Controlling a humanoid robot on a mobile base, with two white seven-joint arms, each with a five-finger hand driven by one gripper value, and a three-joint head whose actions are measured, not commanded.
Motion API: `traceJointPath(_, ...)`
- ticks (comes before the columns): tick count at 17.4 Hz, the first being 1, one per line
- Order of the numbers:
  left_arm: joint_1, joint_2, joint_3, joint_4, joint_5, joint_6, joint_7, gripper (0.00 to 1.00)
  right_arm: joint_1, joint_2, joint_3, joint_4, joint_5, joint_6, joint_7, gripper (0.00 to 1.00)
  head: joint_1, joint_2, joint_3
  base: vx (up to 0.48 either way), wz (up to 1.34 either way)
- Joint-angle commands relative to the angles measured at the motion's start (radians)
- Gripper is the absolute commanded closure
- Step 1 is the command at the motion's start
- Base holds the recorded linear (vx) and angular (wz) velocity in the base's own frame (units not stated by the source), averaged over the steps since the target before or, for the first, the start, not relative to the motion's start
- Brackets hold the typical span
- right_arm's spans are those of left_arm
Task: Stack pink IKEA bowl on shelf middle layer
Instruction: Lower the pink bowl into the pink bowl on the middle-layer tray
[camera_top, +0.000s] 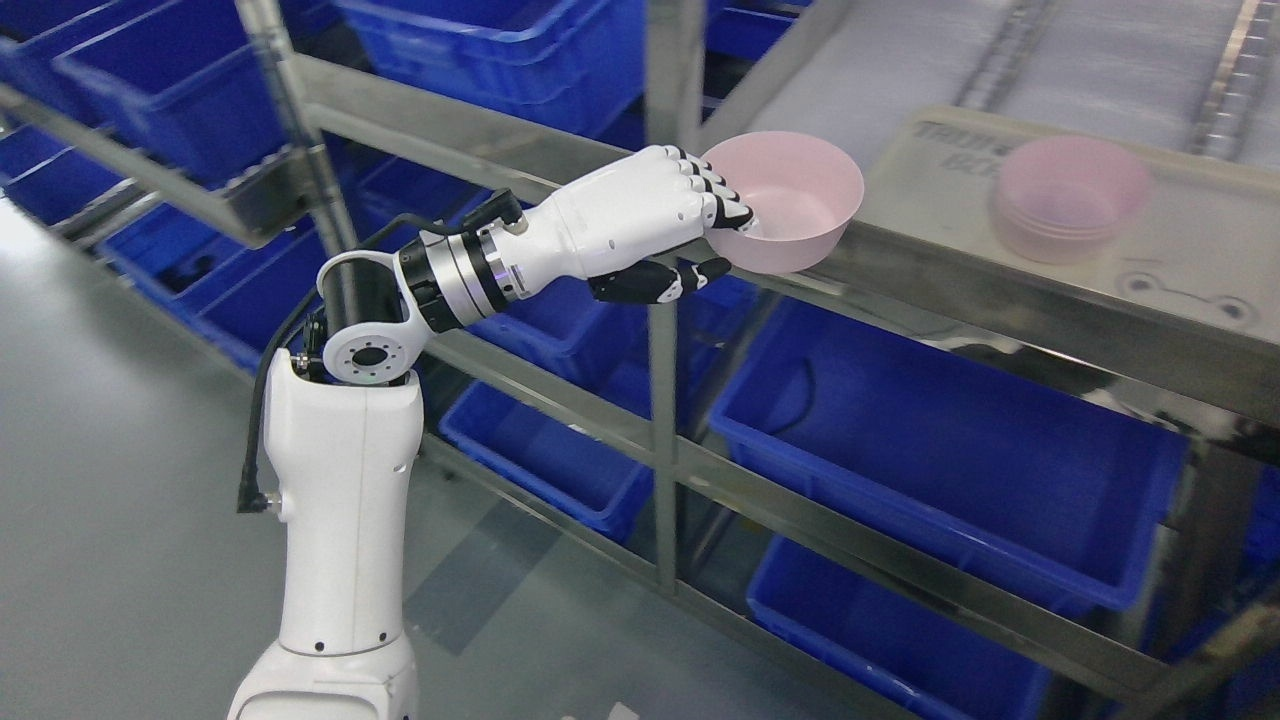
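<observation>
My left hand (715, 235) reaches up from the lower left and is shut on a pink bowl (795, 200). Its fingers hook over the bowl's near rim and the thumb presses underneath. The bowl hangs tilted at the front left edge of the metal shelf layer (960, 285). Farther right on that layer, a stack of pink bowls (1070, 197) stands on a pale tray (1180, 270). A wide gap separates the held bowl from the stack. The right arm does not show.
A vertical shelf post (662, 420) runs just below my hand. Blue bins (930, 460) fill the lower layers, with others (500, 50) on the rack behind. Grey floor (110, 480) lies to the left.
</observation>
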Motion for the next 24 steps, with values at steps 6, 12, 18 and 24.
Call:
traceJointPath(6,-0.094,0.147,0.107,0.045,-0.272,0.126,-0.028,0.98,0.021,-0.017,0.0,-0.017,0.0,0.0,0.007,0.0,0.0,0.0,0.0,0.079,-1.07)
traceJointPath(12,-0.127,0.054,-0.035,0.108,-0.28,0.129,-0.02,0.97,0.021,-0.017,0.0,-0.017,0.0,0.0,0.007,0.0,0.0,0.0,0.0,0.106,-0.38)
traceJointPath(18,-0.117,0.037,-0.072,0.103,-0.309,0.129,-0.046,0.97,0.021,-0.017,0.0,-0.017,0.0,0.0,0.007,0.0,0.0,0.0,0.0,0.078,-0.2)
traceJointPath(24,-0.115,0.104,-0.064,0.101,-0.314,0.129,-0.068,0.97,0.021,-0.017,0.0,-0.017,0.0,0.0,0.007,0.0,0.0,0.0,0.0,0.012,-0.01)
